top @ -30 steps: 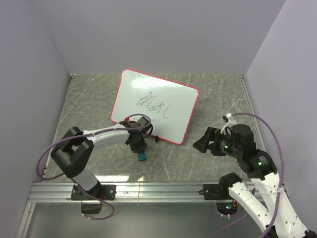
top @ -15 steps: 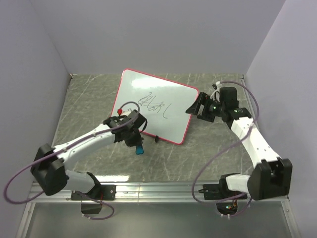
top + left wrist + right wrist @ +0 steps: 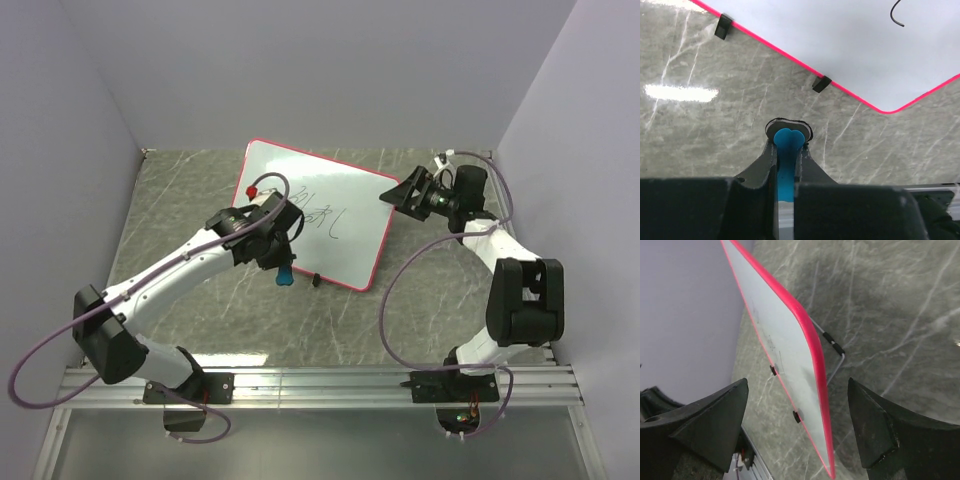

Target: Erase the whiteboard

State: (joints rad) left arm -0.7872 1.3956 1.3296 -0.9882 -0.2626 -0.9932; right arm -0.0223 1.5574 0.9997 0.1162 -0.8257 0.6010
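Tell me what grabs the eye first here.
The pink-framed whiteboard stands at centre, propped on a wire stand, with dark scribbles across its middle. The left gripper holds a blue eraser by the board's near edge. The right gripper has its jaws spread wide at the board's right edge.

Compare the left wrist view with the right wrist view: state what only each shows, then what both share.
Left wrist only: the small blue eraser clamped in the left gripper. Right wrist only: the thin wire stand behind the white, pink-framed whiteboard, and the open right gripper. Both: that whiteboard, its two black feet, and the grey marbled table.
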